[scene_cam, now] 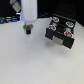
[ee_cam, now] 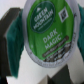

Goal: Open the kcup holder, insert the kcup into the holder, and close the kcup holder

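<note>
The kcup (ee_cam: 47,27) fills the wrist view: a white pod with a green "Green Mountain Dark Magic" lid, clamped between my gripper's dark fingers (ee_cam: 11,34). My gripper (ee_cam: 46,31) is shut on it. In the exterior view the gripper (scene_cam: 28,29) hangs over the white table, to the exterior view's left of the kcup holder (scene_cam: 61,31). The pod itself is too small to make out there. The holder is a black box. Its tray is slid out and shows round slots with several pods in them. A pale handle (scene_cam: 62,41) is on its front.
The white robot arm (scene_cam: 26,11) comes down from the top left of the exterior view. Dark equipment (scene_cam: 10,17) stands along the back edge of the white table (scene_cam: 35,60).
</note>
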